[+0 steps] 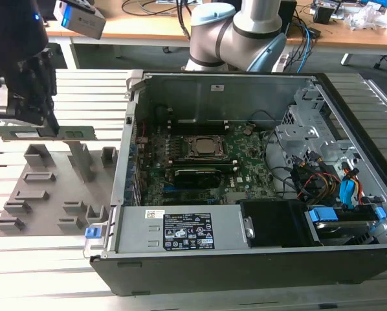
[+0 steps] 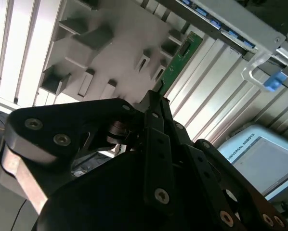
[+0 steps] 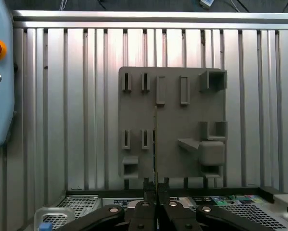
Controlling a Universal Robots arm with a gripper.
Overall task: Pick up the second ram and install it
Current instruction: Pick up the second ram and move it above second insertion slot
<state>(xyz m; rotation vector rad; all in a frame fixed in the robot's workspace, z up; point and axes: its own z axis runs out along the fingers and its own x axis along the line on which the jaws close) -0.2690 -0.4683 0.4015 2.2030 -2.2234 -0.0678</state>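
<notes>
The end effector [image 1: 44, 128] pinches the ram [image 1: 74, 133] by its thin edge above the holder [image 1: 51, 188]; a slight grip could let it pivot, slip, or seat crookedly.

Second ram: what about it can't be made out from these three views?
- Exterior view: the second ram is too small to tell its chips or sticker, and the pincer gripping it covers part of the strip.
- First wrist view: it is seen edge-on, so its faces can't be read.
- Second wrist view: the pincer's dark body hides most of it, leaving the far green end.
</notes>
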